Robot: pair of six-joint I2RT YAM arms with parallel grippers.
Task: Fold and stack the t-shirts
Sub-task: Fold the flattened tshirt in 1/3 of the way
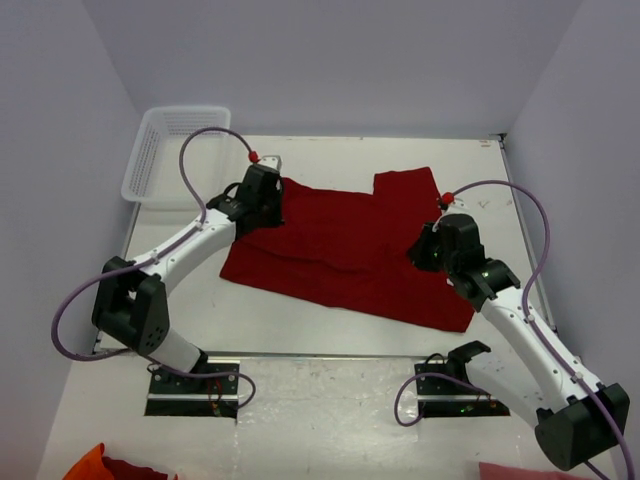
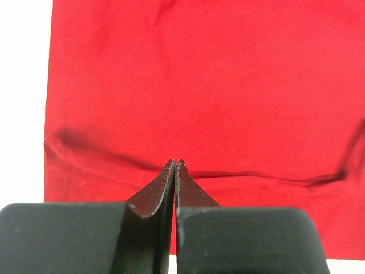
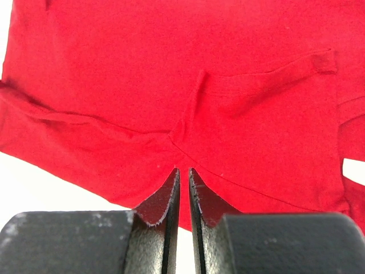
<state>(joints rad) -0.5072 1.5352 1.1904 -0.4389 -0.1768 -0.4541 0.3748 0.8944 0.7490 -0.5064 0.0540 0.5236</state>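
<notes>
1. Dark red t-shirt (image 1: 340,250) lies spread across the worktop's (image 1: 290,320) middle, reaching toward its far edge.
2. We see the left claw (image 2: 174,164) closed tight over the shirt's left side.
3. The right claw (image 3: 182,170) shows a narrow slit at the shirt's right side; it pinches no cloth.

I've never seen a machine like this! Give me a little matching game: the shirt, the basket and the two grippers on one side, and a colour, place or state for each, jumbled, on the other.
1. t-shirt
2. basket
3. left gripper
4. right gripper

A. white mesh, at the far left
B. jaws pressed together, no gap
C. dark red, spread out on the table
D. jaws a thin slit apart

Pairs: 1-C, 2-A, 3-B, 4-D
</notes>
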